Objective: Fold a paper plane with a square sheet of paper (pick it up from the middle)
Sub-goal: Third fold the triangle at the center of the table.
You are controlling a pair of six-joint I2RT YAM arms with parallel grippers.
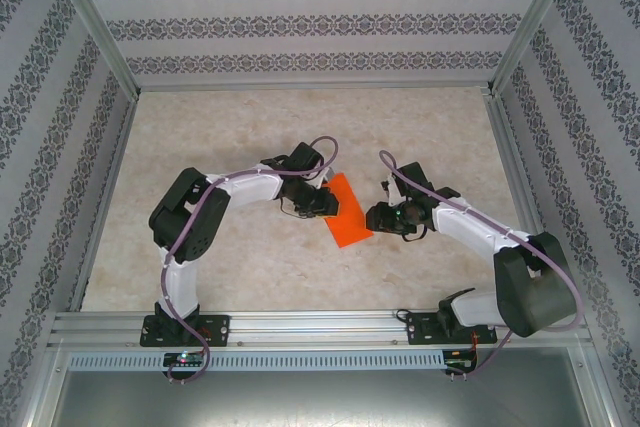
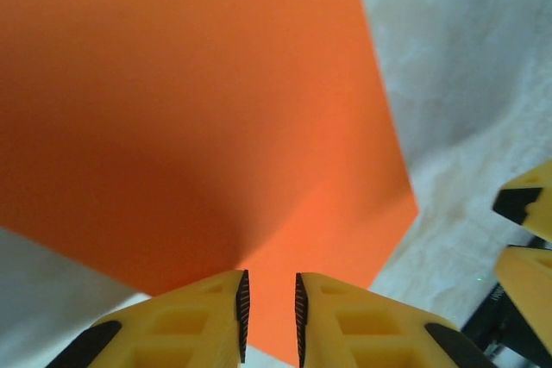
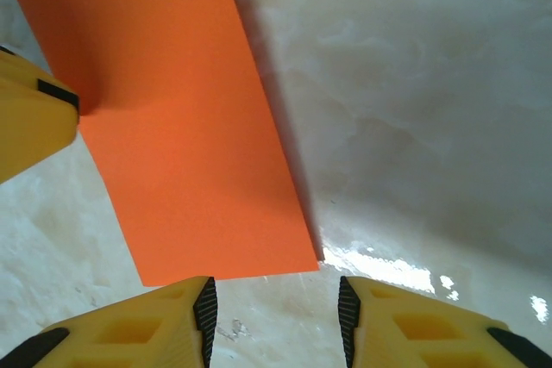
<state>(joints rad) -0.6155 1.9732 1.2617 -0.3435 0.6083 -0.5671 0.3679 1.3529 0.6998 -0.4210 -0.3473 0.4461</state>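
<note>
The square sheet of paper [image 1: 350, 215] is seen lying near the middle of the pale marbled surface [image 1: 240, 127], between the two arms, as an elongated orange shape set at a slant. The left gripper [image 1: 322, 199] is placed at the sheet's left edge and the right gripper [image 1: 383, 218] just beside its right edge. In the left wrist view the left gripper [image 2: 269, 312] is shown with its jaws drawn narrow, a slim gap being left between the ribbed black pads, and the near edge of the sheet [image 2: 190, 109] is seen in that gap. A soft ridge is raised in the paper ahead of the fingertips; whether the paper is actually pinched cannot be told. At the right border of that view two yellow fingers [image 2: 528, 204] of the other arm are seen over the bare surface, apart from the sheet. In the right wrist view the right gripper [image 3: 276, 316] is shown with its jaws moderately parted and nothing held between them, only bare surface being seen in the gap. The sheet [image 3: 198, 152] is spread ahead and to the left, its near corner just ahead of those jaws. A yellow finger [image 3: 30, 122] of the left arm is pressed against the sheet's left edge there.
</note>
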